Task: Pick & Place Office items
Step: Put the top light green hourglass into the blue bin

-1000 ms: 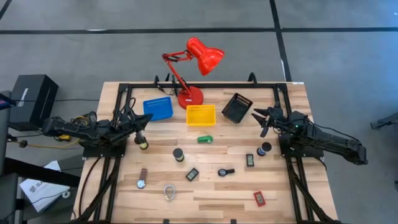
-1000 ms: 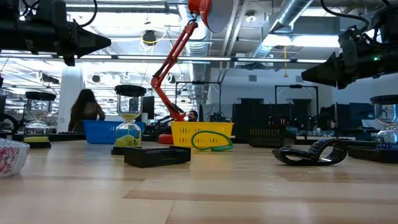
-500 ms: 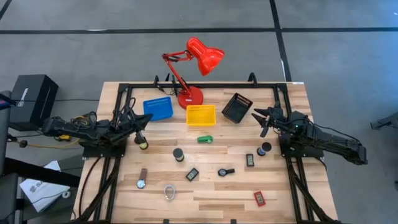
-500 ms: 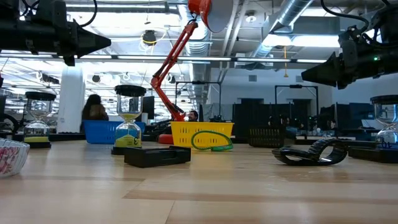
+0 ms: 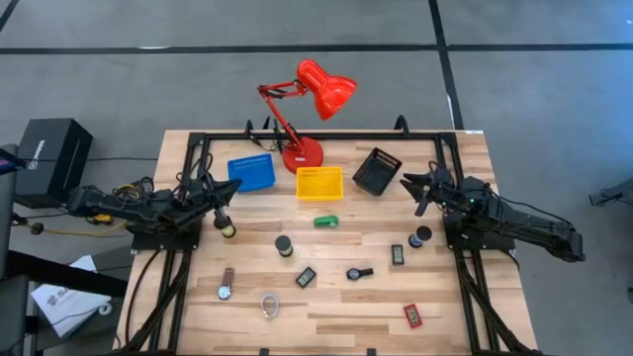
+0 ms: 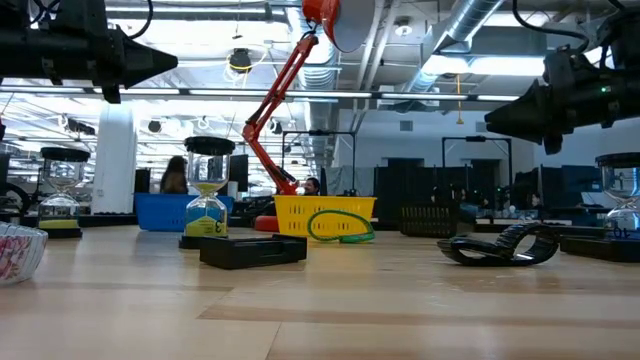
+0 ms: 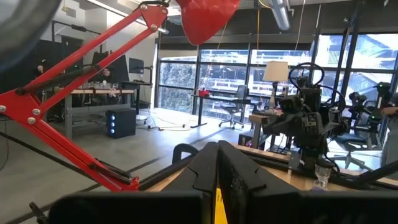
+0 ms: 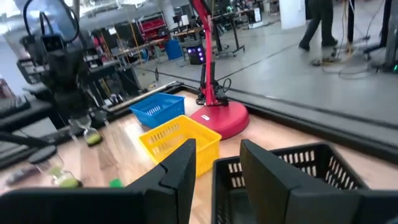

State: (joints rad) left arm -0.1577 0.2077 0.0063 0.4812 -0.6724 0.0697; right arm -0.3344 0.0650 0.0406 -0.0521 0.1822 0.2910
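Note:
Several office items lie apart on the wooden table: a green stubby piece (image 5: pixel 326 221), black cylinders (image 5: pixel 284 245) (image 5: pixel 420 236), small black gadgets (image 5: pixel 306 277) (image 5: pixel 398 254), a wristwatch (image 5: pixel 226 285), a clear ring (image 5: pixel 269 305) and a red rectangle (image 5: pixel 412 315). My left gripper (image 5: pixel 224 201) hovers shut over the table's left side, above a small hourglass (image 5: pixel 227 229); its fingers meet in the left wrist view (image 7: pixel 217 158). My right gripper (image 5: pixel 413 190) hovers open at the right, beside the black tray (image 5: pixel 376 171), holding nothing (image 8: pixel 217 158).
A red desk lamp (image 5: pixel 302 148) stands at the far edge, with the blue tray (image 5: pixel 251 172) and yellow tray (image 5: pixel 319 183) in front of it. Black frame rails (image 5: pixel 188 168) run along the table's sides. Bare wood lies between the scattered items.
A person in the room beyond the table has walked toward the right in the low view. My left arm and the items on the table have kept still, while my right gripper has turned a little in place.

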